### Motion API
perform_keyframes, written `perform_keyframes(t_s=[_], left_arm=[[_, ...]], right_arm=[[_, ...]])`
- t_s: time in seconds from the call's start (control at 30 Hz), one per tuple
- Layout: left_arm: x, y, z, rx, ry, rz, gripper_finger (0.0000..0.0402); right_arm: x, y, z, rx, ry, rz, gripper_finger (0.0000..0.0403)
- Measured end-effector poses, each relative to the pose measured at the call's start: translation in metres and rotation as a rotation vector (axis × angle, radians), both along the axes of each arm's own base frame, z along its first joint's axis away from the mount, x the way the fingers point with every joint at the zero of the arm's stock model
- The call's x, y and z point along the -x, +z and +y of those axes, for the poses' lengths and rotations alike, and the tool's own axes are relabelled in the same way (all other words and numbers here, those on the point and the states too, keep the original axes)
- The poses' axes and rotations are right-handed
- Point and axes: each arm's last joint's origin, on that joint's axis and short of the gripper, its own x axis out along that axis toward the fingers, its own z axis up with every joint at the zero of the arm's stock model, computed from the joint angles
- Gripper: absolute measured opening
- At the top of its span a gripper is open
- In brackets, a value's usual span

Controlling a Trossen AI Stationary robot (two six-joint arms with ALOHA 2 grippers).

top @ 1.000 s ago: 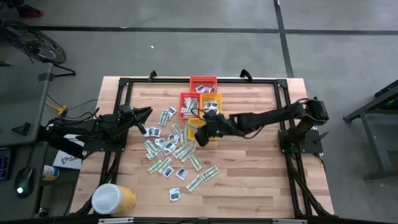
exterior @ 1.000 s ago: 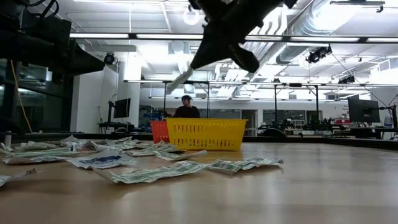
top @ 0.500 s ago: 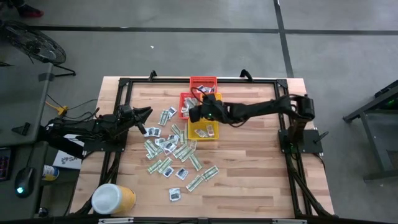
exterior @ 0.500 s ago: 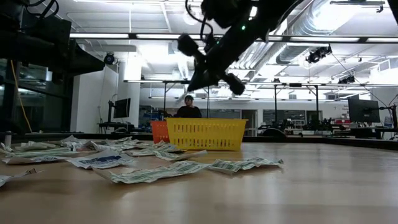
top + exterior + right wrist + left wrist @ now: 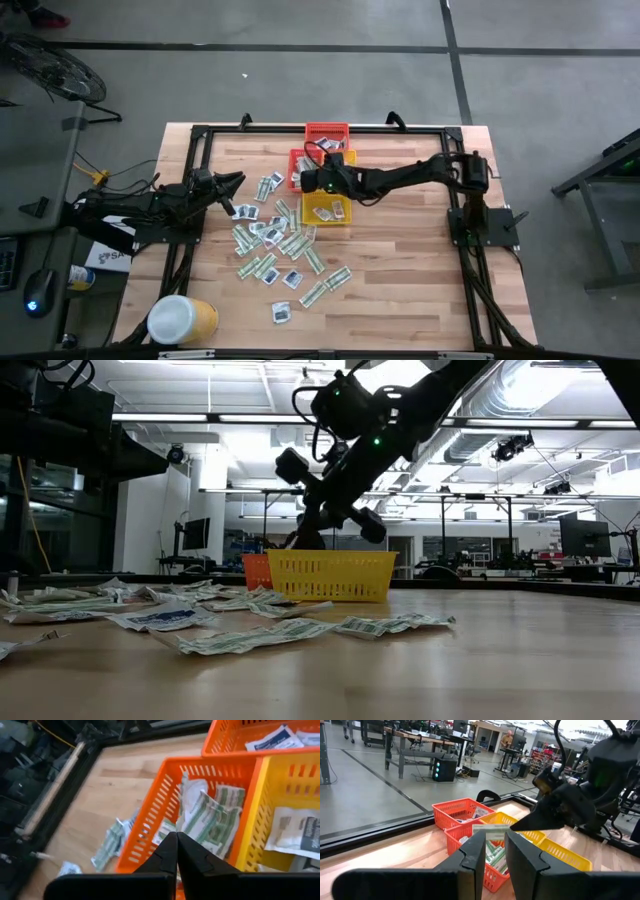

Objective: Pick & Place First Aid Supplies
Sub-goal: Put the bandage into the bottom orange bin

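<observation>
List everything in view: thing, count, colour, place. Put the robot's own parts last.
Loose packets: dozens, pale green-and-white strips and white squares with blue marks, scattered over the table's middle.
Binned packets: several, green-and-white, inside the orange basket.
Red basket: one, at the table's far edge, some packets inside.
Orange basket: one, between the red and yellow ones.
Yellow baskets: two, one beside the orange basket and one nearest the pile, white packets inside.
Tub: one, yellow with a white lid, at the near left corner.
Table: one, light wood, black frame.
Person: one, far back in the room.
Left gripper: waiting at the table's left edge, slightly parted.
Right gripper: shut, over the orange basket.
</observation>
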Motion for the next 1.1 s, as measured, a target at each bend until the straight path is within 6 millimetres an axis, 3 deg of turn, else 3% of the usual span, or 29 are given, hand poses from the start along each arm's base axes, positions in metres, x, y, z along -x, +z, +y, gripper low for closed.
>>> perform_keyframes(t_s=[0.17, 0.37, 0.53, 0.8, 1.1], left_arm=[[0.000, 0.000, 0.000, 0.000, 0.000, 0.000, 0.0073], [0.000, 0.000, 0.000, 0.000, 0.000, 0.000, 0.0073], [0.000, 0.000, 0.000, 0.000, 0.000, 0.000, 0.0073], [0.000, 0.000, 0.000, 0.000, 0.000, 0.000, 0.0073], [0.000, 0.000, 0.000, 0.000, -0.001, 0.000, 0.0073]], right_arm=[[-0.002, -0.005, 0.000, -0.010, 0.032, 0.001, 0.0026], [-0.002, -0.006, 0.001, -0.012, 0.059, 0.017, 0.0090], [0.000, 0.009, 0.009, -0.032, 0.243, 0.021, 0.0139], [0.024, 0.030, 0.047, -0.221, 0.501, 0.176, 0.0162], [0.059, 0.037, 0.106, -0.445, 0.607, 0.423, 0.0152]])
